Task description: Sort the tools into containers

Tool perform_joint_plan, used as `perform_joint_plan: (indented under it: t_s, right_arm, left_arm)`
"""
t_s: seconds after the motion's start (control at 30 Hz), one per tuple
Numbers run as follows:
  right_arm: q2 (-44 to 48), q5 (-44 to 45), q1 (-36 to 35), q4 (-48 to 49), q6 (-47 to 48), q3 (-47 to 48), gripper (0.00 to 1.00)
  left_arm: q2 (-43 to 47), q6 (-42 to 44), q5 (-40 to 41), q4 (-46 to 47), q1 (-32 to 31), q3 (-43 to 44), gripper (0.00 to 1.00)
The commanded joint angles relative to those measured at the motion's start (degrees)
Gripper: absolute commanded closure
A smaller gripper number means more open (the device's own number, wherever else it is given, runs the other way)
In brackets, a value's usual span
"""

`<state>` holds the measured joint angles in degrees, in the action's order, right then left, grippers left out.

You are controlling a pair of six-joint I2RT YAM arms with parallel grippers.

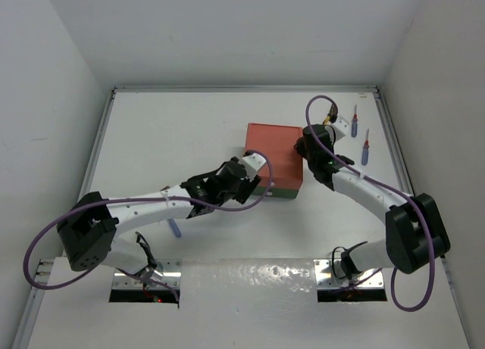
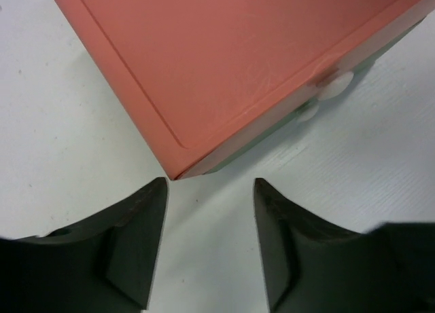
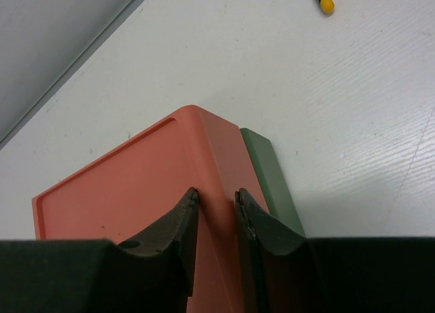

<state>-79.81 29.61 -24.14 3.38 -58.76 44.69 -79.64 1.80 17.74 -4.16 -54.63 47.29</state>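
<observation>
The salmon-red box (image 1: 274,158) sits stacked on the dark green box (image 1: 267,191) at mid-table. My left gripper (image 1: 252,175) is open and empty just off the red box's near-left corner (image 2: 178,172); in the left wrist view it (image 2: 209,191) hangs over bare table, and two white knobs (image 2: 335,83) show on the boxes' fronts. My right gripper (image 3: 216,196) straddles the red box's right top edge (image 3: 217,163) with its jaws narrowly apart; the green box (image 3: 268,170) shows beside it. Two screwdrivers (image 1: 354,123) (image 1: 365,149) lie at the back right, a third (image 1: 176,228) under my left arm. The pliers (image 1: 330,120) are partly hidden by my right arm.
White walls enclose the table on three sides, with a raised rail (image 1: 390,141) along the right. A purple cable (image 1: 318,107) loops above my right wrist. The pliers' yellow handle tip (image 3: 325,1) shows at the top of the right wrist view.
</observation>
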Motion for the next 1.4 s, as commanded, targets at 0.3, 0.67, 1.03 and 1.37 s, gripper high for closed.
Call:
perform_joint_plan:
  t_s: [0.3, 0.67, 1.03, 1.37]
  right_arm:
    - [-2.98, -3.33, -1.08, -6.36, 2.16, 0.67, 0.41]
    - [-2.28, -4.73, -1.52, -6.19, 0.40, -1.27, 0.43]
    - [-2.98, -5.26, -3.19, -4.17, -2.32, -2.41, 0.45]
    - [-4.21, -5.87, -3.98, -3.73, -4.96, -1.62, 0.46]
  left_arm:
    - [10.11, 2.59, 1.59, 0.55, 0.31, -3.34, 0.13]
    - [0.89, 2.07, 1.86, 5.92, 3.82, -0.18, 0.22]
    - [-3.59, 6.19, 2.74, 10.23, 10.25, 4.90, 0.22]
    - [-7.55, 5.41, 3.89, 4.61, 14.64, 11.94, 0.19]
